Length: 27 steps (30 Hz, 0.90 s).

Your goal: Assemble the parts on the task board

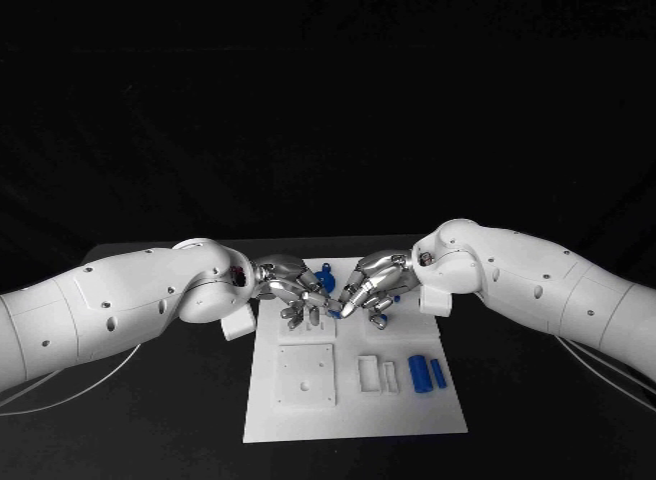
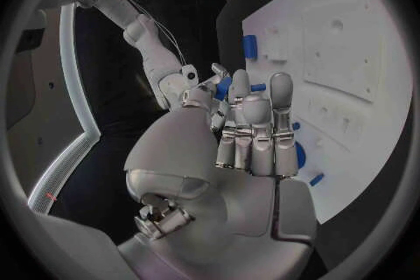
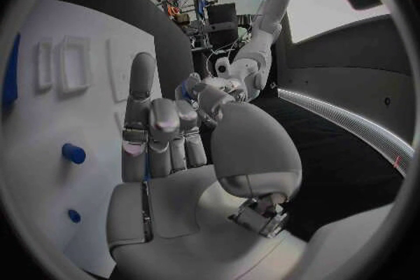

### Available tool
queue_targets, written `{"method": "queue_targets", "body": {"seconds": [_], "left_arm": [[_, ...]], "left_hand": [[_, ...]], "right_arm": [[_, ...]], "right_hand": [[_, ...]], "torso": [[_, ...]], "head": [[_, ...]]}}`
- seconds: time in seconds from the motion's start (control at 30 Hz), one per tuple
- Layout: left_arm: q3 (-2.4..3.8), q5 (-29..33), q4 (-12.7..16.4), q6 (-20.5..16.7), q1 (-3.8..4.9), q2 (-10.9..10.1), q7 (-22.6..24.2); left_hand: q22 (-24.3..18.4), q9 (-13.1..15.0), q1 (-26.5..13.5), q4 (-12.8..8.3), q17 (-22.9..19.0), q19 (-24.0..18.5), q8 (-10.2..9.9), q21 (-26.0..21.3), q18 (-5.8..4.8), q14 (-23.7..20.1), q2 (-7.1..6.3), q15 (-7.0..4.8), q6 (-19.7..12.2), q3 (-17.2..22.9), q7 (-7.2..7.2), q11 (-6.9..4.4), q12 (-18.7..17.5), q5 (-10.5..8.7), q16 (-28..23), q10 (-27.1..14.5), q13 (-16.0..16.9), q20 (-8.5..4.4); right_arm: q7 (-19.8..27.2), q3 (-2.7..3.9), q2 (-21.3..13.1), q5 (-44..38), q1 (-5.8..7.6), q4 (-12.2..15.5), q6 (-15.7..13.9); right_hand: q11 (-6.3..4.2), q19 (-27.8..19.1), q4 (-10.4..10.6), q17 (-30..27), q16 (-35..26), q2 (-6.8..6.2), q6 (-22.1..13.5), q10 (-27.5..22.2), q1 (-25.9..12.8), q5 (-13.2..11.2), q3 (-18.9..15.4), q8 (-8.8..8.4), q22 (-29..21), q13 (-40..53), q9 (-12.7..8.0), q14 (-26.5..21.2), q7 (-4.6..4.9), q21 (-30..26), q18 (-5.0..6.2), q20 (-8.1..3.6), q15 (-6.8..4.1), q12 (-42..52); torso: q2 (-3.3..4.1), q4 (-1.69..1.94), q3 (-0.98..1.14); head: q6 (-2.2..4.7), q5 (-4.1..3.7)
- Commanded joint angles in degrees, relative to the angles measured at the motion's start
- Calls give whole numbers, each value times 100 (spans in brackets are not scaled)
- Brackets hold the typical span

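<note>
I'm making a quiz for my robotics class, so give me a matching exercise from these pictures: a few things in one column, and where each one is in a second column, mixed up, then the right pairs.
Things
1. left hand
2. right hand
3. two blue cylinders
4. white board

Places
A. lying side by side on the board's near right part
B. flat on the black table, under both hands
C. over the far end of the board, on the left arm's side
D. over the far end of the board, on the right arm's side

Pairs: 1-C, 2-D, 3-A, 4-B
</note>
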Motion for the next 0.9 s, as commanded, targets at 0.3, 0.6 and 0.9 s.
{"method": "queue_targets", "body": {"seconds": [0.3, 0.6, 0.9], "left_arm": [[4, -5, 25, 109, -10, 50, 20], [-3, 22, 5, 26, -29, 65, 31], [-13, 200, 7, -85, -37, 65, 12]], "left_hand": [[42, 88, 406, -451, 0, -31, 32, 2, -15, -24, 198, -11, -18, 460, -8, -22, -138, 210, 71, 120, -112, 9], [86, 162, 281, -674, -2, -32, 90, 32, -4, -8, 245, -27, 47, 794, 0, -43, -247, 402, 93, 298, -179, -4], [124, 200, 51, -891, -12, -19, 90, 47, -18, 26, 218, -64, 197, 1067, -30, -83, -327, 620, 81, 483, -172, -43]], "right_arm": [[121, 2, 37, 66, -5, 16, 38], [135, 2, 36, 66, -5, 24, -24], [196, 2, 29, 66, -5, 16, -223]], "right_hand": [[-21, 38, -7, 17, 13, 42, 100, -5, -11, 51, 31, 19, 30, 11, 9, -45, -21, -47, 81, 11, 5, 4], [-21, 43, -5, 21, 14, 42, 96, -3, -16, 62, 33, 17, 39, 15, 9, -43, -21, -57, 83, 11, 4, 6], [-23, 54, 6, 31, 23, 39, 101, 3, -31, 70, 32, 19, 47, 17, 11, -37, -24, -64, 85, 10, 2, 10]], "torso": [[0, 1, 3], [1, -2, 1], [0, 0, 3]], "head": [[-8, 13], [-14, 4], [-22, 2]]}}
